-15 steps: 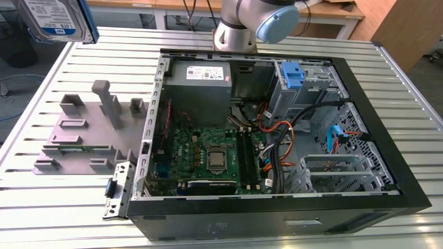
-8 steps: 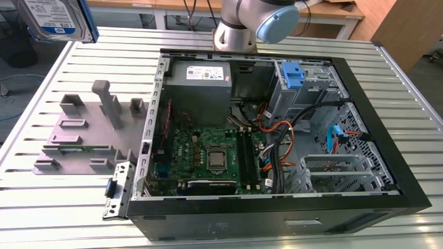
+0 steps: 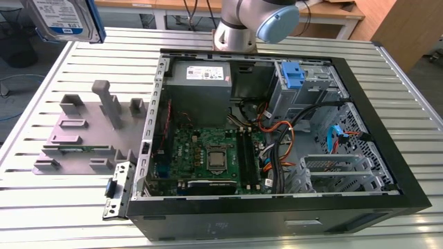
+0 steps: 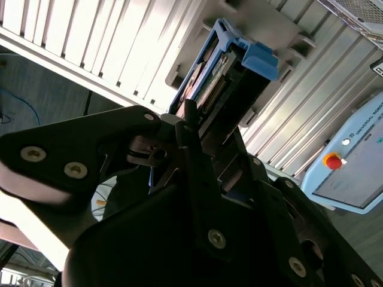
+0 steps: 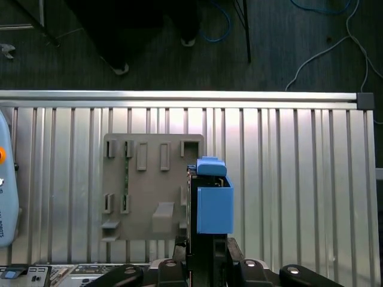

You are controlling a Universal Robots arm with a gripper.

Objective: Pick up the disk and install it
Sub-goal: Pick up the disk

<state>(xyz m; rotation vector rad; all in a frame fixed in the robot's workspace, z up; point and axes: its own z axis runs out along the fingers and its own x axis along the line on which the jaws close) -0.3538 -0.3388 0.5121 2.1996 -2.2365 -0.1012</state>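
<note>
Holding the flat silver-grey hard disk with blue plastic rails (image 3: 62, 18) clamped in the black gripper (image 5: 205, 248), high above the grey plastic stand (image 5: 149, 179), probably to clear its upright posts.

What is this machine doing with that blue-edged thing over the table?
A robot arm has its gripper shut on a hard drive with blue side rails. It holds the drive in the air above the slatted table, near the grey plastic stand. An open computer case lies beside the stand, on the exterior view's right. The drive is not yet in the case.
</note>
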